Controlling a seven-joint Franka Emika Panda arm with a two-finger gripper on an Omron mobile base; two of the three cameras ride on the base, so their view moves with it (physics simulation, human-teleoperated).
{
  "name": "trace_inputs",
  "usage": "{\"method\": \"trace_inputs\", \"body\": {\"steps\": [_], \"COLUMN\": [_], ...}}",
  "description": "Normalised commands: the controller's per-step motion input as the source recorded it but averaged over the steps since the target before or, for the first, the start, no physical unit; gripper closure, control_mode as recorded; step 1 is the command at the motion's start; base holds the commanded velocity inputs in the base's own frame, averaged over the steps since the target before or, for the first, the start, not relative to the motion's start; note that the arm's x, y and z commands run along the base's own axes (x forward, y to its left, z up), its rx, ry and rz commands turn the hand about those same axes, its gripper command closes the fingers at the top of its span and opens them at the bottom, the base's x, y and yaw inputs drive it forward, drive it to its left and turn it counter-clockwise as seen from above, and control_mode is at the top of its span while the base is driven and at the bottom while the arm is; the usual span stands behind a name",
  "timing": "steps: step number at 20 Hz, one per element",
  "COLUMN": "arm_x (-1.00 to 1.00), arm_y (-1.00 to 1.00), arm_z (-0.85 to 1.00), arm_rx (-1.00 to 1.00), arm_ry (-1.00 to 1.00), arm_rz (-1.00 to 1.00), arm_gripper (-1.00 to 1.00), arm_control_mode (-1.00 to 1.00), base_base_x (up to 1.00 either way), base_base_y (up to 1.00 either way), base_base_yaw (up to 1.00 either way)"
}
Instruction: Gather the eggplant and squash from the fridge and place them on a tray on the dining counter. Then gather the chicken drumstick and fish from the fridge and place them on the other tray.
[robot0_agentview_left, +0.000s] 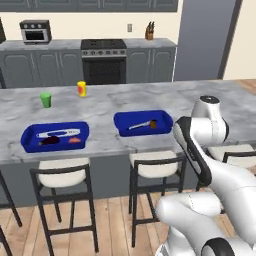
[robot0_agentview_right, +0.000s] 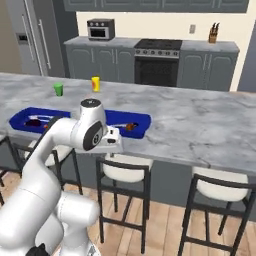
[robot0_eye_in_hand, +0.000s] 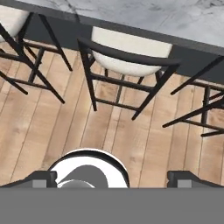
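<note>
The two blue trays are sitting on the dining counter (robot0_agentview_left: 210, 100), the left tray (robot0_agentview_left: 30, 132) toward its left end and the right tray (robot0_agentview_left: 165, 117) nearer the middle, and both are already holding things: a long pale fish-like item and dark and orange pieces in the left one, a slim pale piece and a brown lump in the right one, though which food is which is too small to tell. Judging from that, the gathering is looking nearly or fully done, and the arm is sitting folded back on the near side of the counter. The gripper (robot0_eye_in_hand: 112, 177) is hanging above counter height, in front of the counter's near edge, pointing down at the wooden floor and a white-cushioned stool (robot0_eye_in_hand: 131, 54) tucked under the counter, its two fingertips spread wide apart with nothing between them. The trays are lying beyond it. Any further move would call for checking that each tray is holding its pair.
</note>
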Motion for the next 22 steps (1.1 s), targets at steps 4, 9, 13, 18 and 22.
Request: {"method": "trace_inputs", "body": {"steps": [4, 9, 13, 18, 22], "arm_x": [0.0, 0.0, 0.0, 0.0, 0.0], "arm_y": [0.0, 0.0, 0.0, 0.0, 0.0], "arm_z": [0.0, 0.0, 0.0, 0.0, 0.0], "arm_rx": [0.0, 0.0, 0.0, 0.0, 0.0], "arm_ry": [0.0, 0.0, 0.0, 0.0, 0.0], "arm_rz": [0.0, 0.0, 0.0, 0.0, 0.0], "arm_gripper": [-1.0, -1.0, -1.0, -1.0, -1.0], "arm_control_mode": [1.0, 1.0, 1.0, 1.0, 1.0], "base_base_x": [-0.41, 0.0, 0.01, 0.02, 0.0], "base_base_y": [1.0, 1.0, 1.0, 1.0, 1.0], "base_base_yaw": [-0.01, -0.09, -0.1, -0.11, -0.09]}}
